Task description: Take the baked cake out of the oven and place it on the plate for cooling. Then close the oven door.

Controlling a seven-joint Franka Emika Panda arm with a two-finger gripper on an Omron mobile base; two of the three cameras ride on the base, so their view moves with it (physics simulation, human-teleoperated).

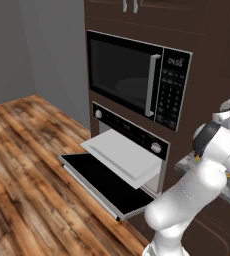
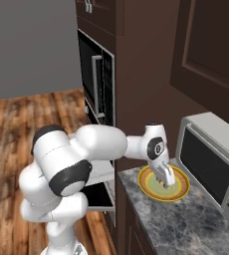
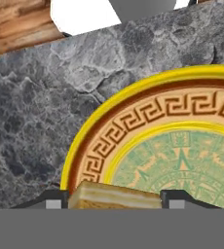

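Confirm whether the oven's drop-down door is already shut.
No: the grey-framed oven door with black glass hangs open and flat below the steel-grey built-in oven, with a pale tray slid out.

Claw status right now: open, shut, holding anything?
Claw: closed on the baked cake, right over the plate.

The arm [image 2: 76, 164] is built from rounded, glossy white shells, and its joints are capped with dark grey to black rings. A round black disc with a small pale mark at its centre is set into the white wrist housing [image 2: 155, 144]. The gripper [image 2: 165, 182] is made of pale grey. Two small dark fingertips [image 3: 53, 200] with light grey square insets are seen in the hand view.
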